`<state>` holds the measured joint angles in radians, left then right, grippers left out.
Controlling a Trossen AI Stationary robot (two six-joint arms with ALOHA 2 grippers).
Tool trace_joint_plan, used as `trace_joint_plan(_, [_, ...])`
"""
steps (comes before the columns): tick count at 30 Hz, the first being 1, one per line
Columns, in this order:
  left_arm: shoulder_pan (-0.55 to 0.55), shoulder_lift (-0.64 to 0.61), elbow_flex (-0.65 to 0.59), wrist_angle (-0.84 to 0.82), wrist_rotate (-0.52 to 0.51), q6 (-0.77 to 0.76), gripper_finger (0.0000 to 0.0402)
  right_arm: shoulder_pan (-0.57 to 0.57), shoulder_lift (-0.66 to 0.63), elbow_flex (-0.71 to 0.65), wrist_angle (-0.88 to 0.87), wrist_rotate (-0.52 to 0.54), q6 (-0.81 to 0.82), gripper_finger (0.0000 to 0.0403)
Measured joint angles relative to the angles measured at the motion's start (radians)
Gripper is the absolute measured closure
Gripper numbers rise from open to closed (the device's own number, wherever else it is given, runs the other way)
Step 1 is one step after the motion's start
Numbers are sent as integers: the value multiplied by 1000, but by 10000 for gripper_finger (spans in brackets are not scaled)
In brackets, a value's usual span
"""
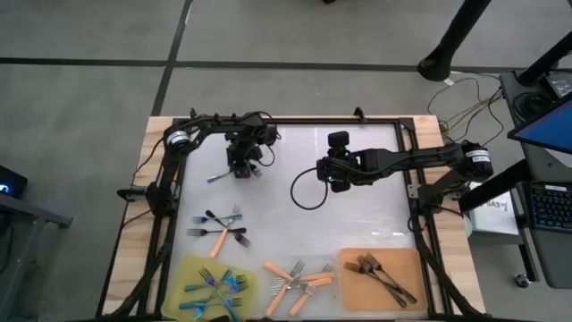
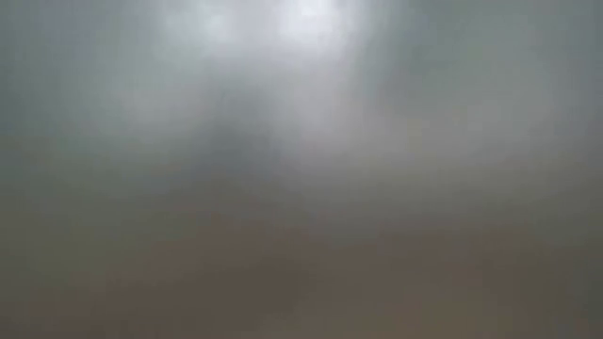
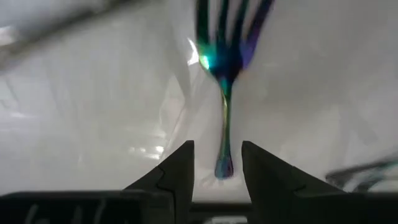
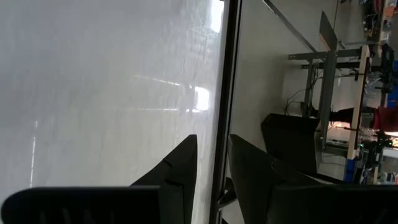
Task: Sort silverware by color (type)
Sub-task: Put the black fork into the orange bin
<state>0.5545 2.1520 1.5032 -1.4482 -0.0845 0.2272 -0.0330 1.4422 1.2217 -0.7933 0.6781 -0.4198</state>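
Straddling an iridescent fork point(image 3: 225, 93), left gripper point(image 3: 217, 165) fingers show a gap right out to the tips.

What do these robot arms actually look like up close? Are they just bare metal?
Not bare metal: both arms are dark, almost black, built from jointed segments with silvery labelled cylinders near their bases. Black cables run along them, and one hangs in a loop under the right arm. The left gripper and right gripper each end in two flat, dark, wedge-shaped fingers tapering to a point.
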Motion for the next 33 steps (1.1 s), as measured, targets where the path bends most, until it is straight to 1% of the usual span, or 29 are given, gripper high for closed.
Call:
trace_joint_plan(2, [0, 0, 11, 27, 4, 5, 288, 0, 0, 0, 0, 0, 0, 321])
trace_joint_plan(8, [-1, -1, 29, 25, 82, 41, 288, 0, 0, 0, 0, 0, 0, 321])
trace_joint_plan(16, [-1, -3, 29, -31, 182, 106, 288, 0, 0, 0, 0, 0, 0, 321])
trace_joint_plan(23, [-1, -7, 29, -43, 176, 78, 288, 0, 0, 0, 0, 0, 0, 321])
trace_joint_plan(28, [-1, -44, 29, -62, 171, 71, 287, 0, 0, 0, 0, 0, 0, 321])
trace_joint_plan(30, [1, -60, 28, -51, 138, 70, 287, 0, 0, 0, 0, 0, 0, 321])
trace_joint_plan(33, [2, -74, 27, -5, 55, 64, 287, 0, 0, 0, 0, 0, 0, 321])
